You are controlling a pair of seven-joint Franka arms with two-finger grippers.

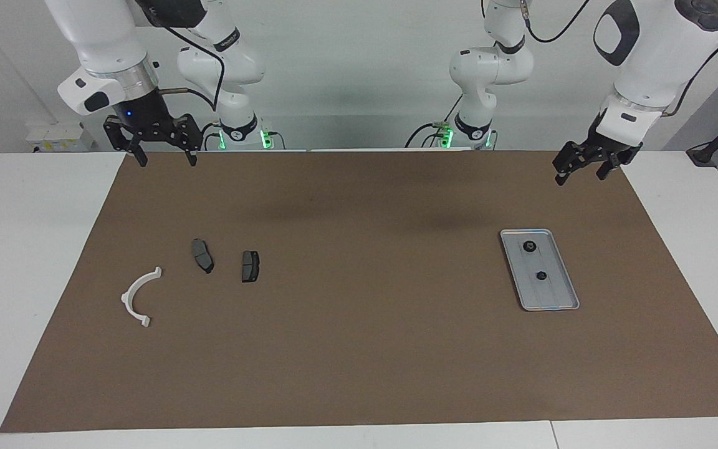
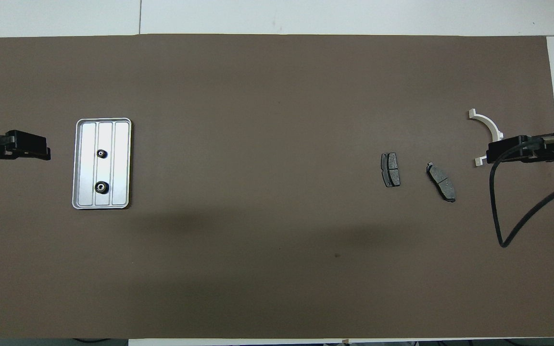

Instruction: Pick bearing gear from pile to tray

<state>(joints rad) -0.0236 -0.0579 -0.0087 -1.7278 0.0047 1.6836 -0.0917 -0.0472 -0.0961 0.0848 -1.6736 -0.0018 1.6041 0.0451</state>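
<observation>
The silver tray (image 1: 553, 297) (image 2: 121, 144) lies toward the left arm's end of the brown mat. Two small black bearing gears (image 1: 529, 247) (image 1: 541, 275) (image 2: 102, 153) (image 2: 101, 187) rest in it. Toward the right arm's end, the pile shows a white curved bracket (image 1: 127, 297) (image 2: 488, 124) and two dark brake pads (image 1: 202, 255) (image 1: 250, 266) (image 2: 390, 169) (image 2: 441, 181). My left gripper (image 1: 581, 174) (image 2: 41, 147) hangs open and empty over the mat beside the tray. My right gripper (image 1: 162, 156) (image 2: 491, 156) waits open and raised; from above it overlaps the bracket.
The brown mat (image 1: 359, 349) covers most of the white table (image 1: 22, 249). A black cable (image 2: 512, 226) loops down from the right arm over the mat's end. Both arm bases stand at the robots' edge of the table.
</observation>
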